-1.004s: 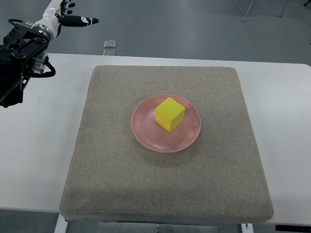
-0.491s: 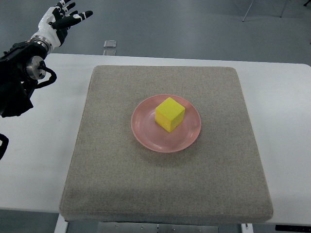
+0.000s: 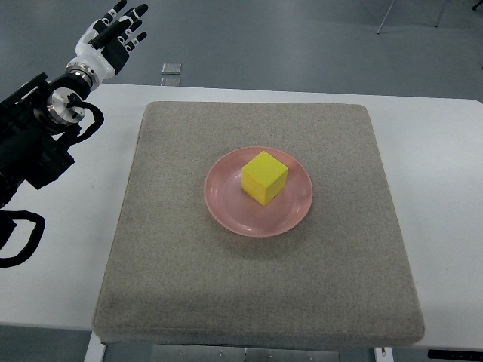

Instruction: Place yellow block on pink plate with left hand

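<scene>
One yellow cube-shaped block [image 3: 264,177] sits on the round pink plate [image 3: 226,207], well right of the robot's empty, open-fingered left hand [image 3: 113,35] at the white table's [image 3: 445,166] far-left corner

White table [image 3: 438,151] under a grey felt mat [image 3: 256,302], grey floor [image 3: 287,41] beyond, small floor plate [image 3: 171,69].

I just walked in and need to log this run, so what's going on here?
Nothing is being handled right now. The yellow block sits on the pink plate, which rests near the middle of a grey mat on the white table. The robot's left hand is up at the far left corner, away from the plate, fingers spread and holding nothing. The placing looks done. The right arm isn't visible.
</scene>
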Robot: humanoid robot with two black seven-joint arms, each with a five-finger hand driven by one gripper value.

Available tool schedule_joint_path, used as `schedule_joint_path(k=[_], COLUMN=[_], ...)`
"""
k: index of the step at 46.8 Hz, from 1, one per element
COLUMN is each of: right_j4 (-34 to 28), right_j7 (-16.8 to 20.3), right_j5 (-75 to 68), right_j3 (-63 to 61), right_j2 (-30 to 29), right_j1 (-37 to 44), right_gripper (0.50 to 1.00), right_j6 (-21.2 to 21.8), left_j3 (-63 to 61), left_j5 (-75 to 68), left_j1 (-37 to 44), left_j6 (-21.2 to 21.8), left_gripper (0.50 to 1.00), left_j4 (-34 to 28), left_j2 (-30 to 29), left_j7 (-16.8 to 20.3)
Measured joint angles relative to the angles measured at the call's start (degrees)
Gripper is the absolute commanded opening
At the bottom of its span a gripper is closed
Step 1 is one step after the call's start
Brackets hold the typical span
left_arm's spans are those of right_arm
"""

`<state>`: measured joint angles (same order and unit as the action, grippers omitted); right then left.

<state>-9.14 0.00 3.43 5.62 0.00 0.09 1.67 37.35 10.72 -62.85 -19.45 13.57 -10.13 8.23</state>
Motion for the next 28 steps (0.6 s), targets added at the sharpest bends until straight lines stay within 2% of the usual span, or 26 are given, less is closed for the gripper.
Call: schedule_joint_path(k=[6, 28], right_j4=[0.0, 0.0], right_j7=[0.0, 0.0], right_j5=[0.0, 0.0], right_j3=[0.0, 0.0], right_j2=[0.0, 0.0], right_j1=[0.0, 0.0], right_gripper=[0.924, 0.924], right_j6=[0.0, 0.0], left_j3=[0.0, -0.6], left_j5=[1.3, 1.1], left_j1=[0.2, 0.2], left_j6=[-3.8, -3.7], left_gripper=[0.992, 0.992], left_j4=[-0.2, -0.4], left_j2=[0.0, 0.3], left_j7=[0.3, 2.5])
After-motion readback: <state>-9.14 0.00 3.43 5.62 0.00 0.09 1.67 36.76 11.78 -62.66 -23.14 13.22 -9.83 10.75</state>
